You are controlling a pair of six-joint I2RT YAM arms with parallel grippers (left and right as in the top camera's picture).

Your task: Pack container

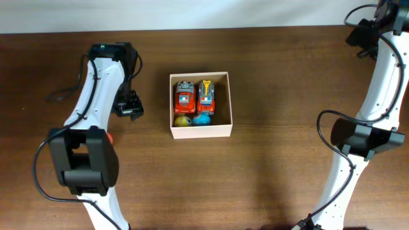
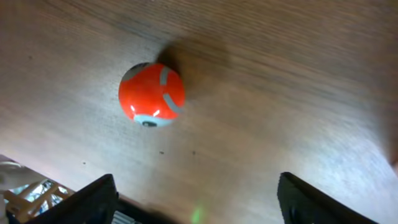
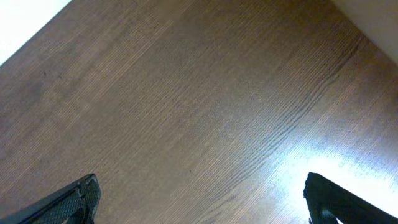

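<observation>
The container (image 1: 200, 131), a small cream-white cardboard box, stands at the table's middle. It holds two red toy trucks (image 1: 185, 98) side by side, a yellow ball (image 1: 182, 120) and a blue ball (image 1: 202, 119). An orange ball with grey stripes (image 2: 152, 94) lies on the wood to the left of the box; from overhead only a sliver of it (image 1: 110, 135) shows beside my left arm. My left gripper (image 2: 196, 180) hangs open above the table near that ball, with nothing between its fingers. My right gripper (image 3: 202, 186) is open over bare wood at the far right.
The brown wooden table (image 1: 268, 172) spreads round the box. Its far edge meets a white wall (image 3: 25, 18). A black cable (image 1: 61, 94) trails at the left. My right arm's base (image 1: 364, 137) stands at the right.
</observation>
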